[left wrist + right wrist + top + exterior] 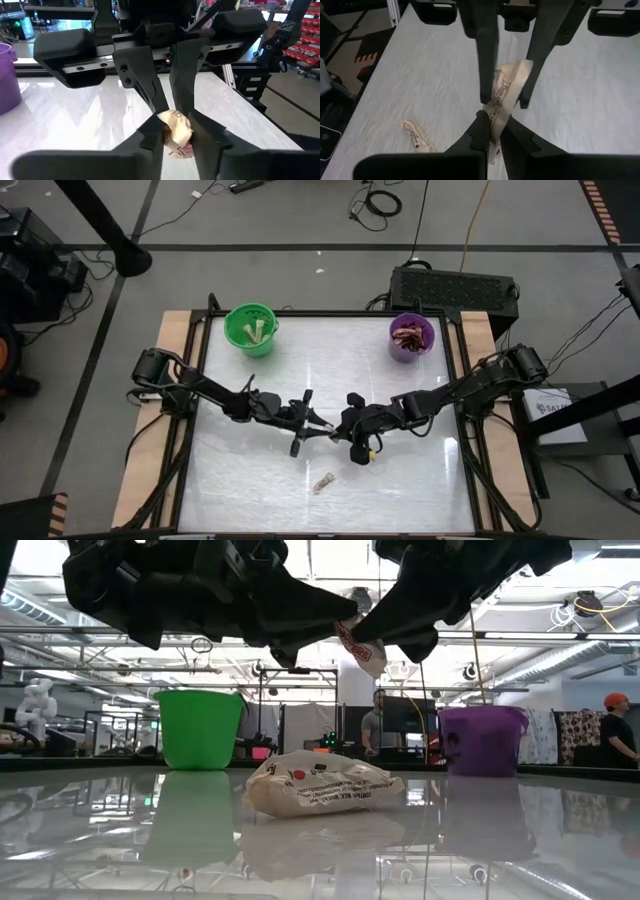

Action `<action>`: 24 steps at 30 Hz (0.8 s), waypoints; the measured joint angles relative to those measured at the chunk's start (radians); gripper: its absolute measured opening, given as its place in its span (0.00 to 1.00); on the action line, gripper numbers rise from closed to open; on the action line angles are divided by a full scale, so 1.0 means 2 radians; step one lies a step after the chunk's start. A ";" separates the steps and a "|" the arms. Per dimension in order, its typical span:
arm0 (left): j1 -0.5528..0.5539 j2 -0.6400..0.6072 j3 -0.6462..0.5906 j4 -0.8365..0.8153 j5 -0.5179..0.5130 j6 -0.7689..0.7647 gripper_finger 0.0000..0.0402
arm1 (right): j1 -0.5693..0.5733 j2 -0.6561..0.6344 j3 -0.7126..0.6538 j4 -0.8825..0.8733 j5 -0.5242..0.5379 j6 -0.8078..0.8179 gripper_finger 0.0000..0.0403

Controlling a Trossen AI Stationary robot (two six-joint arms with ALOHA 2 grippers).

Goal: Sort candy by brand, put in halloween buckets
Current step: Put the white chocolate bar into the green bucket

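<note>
One pale tan-cream candy piece [362, 650] hangs in the air over the table's middle, between both grippers. My left gripper [320, 426] comes from the table's left and my right gripper [340, 431] from the right, and their fingertips meet at that piece; only the right is shut on it, the left is still closing. A second pale piece [323, 482] lies flat on the table nearer the near edge. The green bucket [250, 328] stands at the far left with pale pieces inside. The purple bucket [411, 337] stands at the far right with dark red-brown bars inside. My left gripper [177, 127] is closing on one end of the pale piece's crumpled wrapper [176, 131] with its two fingers, coming nearly level from the table's left. The piece is lifted clear of the table. My right gripper [492, 122] pinches the other part of the same wrapper [496, 116] between its fingertips, coming from the table's right. The wrapper's printed strip runs from these fingers up between the left gripper's fingers [486, 92].
The lying piece [325, 785] sits just below and nearer than the meeting grippers. Both buckets stand well apart along the far edge. Cables, a black box and a dark stand lie on the floor beyond the table; people stand in the room behind.
</note>
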 joint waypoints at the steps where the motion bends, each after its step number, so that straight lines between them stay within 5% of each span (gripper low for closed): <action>1: 0.000 0.000 0.000 0.000 0.000 0.000 0.18 | 0.000 0.000 0.000 0.000 0.000 -0.002 0.07; 10: 0.000 0.000 0.000 0.003 0.001 0.000 0.14 | 0.000 0.000 0.000 0.001 0.002 -0.018 0.07; 16: 0.001 -0.027 0.000 -0.021 0.001 0.005 0.15 | 0.000 -0.010 0.000 0.002 0.017 -0.013 0.21; 24: 0.027 -0.190 0.000 -0.277 -0.056 0.032 0.19 | -0.005 -0.022 0.000 -0.060 0.088 -0.016 0.46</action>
